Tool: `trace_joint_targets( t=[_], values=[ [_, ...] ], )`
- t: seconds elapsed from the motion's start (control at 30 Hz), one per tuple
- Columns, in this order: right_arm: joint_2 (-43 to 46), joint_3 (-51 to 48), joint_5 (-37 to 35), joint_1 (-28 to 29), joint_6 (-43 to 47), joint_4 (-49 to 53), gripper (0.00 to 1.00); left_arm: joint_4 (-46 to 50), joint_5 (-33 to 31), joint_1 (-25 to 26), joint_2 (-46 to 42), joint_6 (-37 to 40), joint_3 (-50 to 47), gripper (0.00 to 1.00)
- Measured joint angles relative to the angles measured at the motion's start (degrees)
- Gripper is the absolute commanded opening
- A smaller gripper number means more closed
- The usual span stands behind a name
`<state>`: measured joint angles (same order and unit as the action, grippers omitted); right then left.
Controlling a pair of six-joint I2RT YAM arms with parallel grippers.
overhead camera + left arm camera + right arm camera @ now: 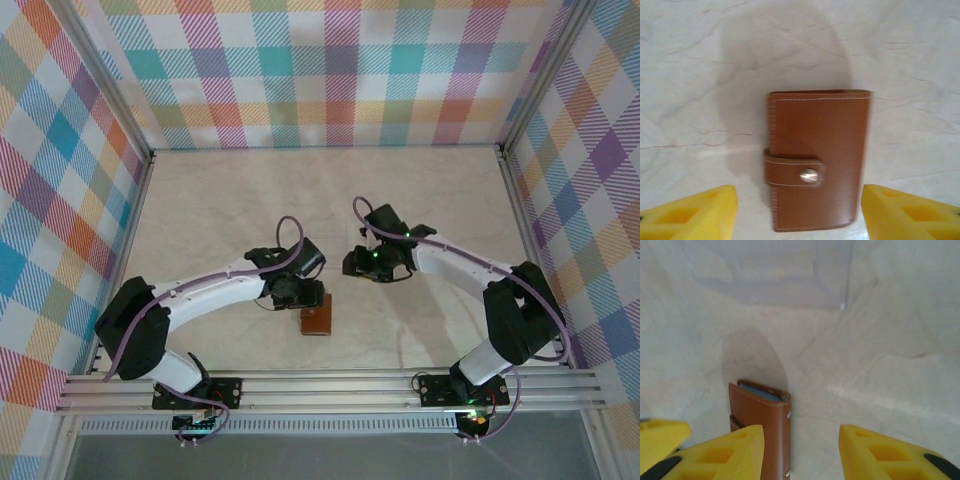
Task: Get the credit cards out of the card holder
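Note:
The card holder (pixel 817 160) is a tan-brown leather wallet lying flat on the table, folded shut with its strap snapped over a metal stud. My left gripper (pixel 799 215) hangs over its far end, open, one yellow finger on each side and neither pressing on it. In the top view the card holder (pixel 316 321) lies just in front of the left gripper (pixel 306 296). My right gripper (pixel 364 264) hovers up and to the right of it, open and empty. From the right wrist, the card holder (pixel 767 425) lies behind the left fingertip of that gripper (pixel 800 452). The credit cards are hidden inside.
The pale marbled table (pixel 330 200) is walled by checked panels on three sides. A metal rail (pixel 330 388) with both arm bases runs along the near edge. A yellow finger of the other arm (pixel 660 440) shows at the far left of the right wrist view.

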<state>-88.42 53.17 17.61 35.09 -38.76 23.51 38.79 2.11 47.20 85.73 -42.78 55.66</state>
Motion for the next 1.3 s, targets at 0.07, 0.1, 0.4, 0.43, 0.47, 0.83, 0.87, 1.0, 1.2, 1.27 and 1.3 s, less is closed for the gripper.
trace_joint_targets(
  t=[0.07, 0.1, 0.4, 0.43, 0.47, 0.83, 0.87, 1.0, 1.2, 1.27, 1.3],
  values=[
    [0.09, -4.15, 1.95, 0.98, -1.9, -3.82, 0.45, -0.11, 0.72, -1.81, -0.2, 0.92, -1.66, 0.43],
    [0.07, -5.55, 2.6, 1.46, -2.75, -5.29, 0.45, -0.09, 0.94, -2.29, -0.22, 1.53, -2.05, 0.4],
    [-3.76, -8.87, 6.62, 6.19, -7.65, -18.08, 0.46, -4.02, 5.73, -6.03, 0.68, 4.04, -7.1, 0.28],
    [-4.2, -9.25, 7.02, 6.4, -8.07, -19.32, 0.45, -4.83, 6.36, -6.05, 1.36, 4.07, -7.34, 0.28],
    [-4.61, -9.6, 7.19, 6.58, -8.46, -20.17, 0.45, -5.22, 6.71, -6.05, 1.9, 4.07, -7.43, 0.28],
    [-9.77, -11.98, 11.04, 6.73, -13.27, -31.21, 0.34, -6.36, 8.79, -6.29, 5.75, 4.07, -7.04, 0.27],
    [-9.9, -12.26, 11.3, 6.73, -13.73, -32.11, 0.32, -6.1, 8.92, -6.4, 6.03, 4.07, -6.8, 0.27],
    [-10.54, -13.0, 11.61, 6.88, -15.28, -35.08, 0.26, -4.7, 8.98, -6.54, 7.1, 4.09, -5.62, 0.26],
    [-10.54, -13.33, 11.85, 6.88, -16.28, -37.46, 0.12, -2.56, 8.94, -6.54, 8.66, 4.48, -3.72, 0.26],
    [-10.51, -13.46, 11.82, 6.91, -16.59, -37.68, 0.05, -1.75, 8.85, -6.54, 9.11, 4.57, -3.06, 0.25],
    [-10.38, -13.64, 11.76, 6.91, -16.44, -37.73, 0.03, -1.44, 8.79, -6.51, 9.22, 4.68, -2.84, 0.27]
  ],
)
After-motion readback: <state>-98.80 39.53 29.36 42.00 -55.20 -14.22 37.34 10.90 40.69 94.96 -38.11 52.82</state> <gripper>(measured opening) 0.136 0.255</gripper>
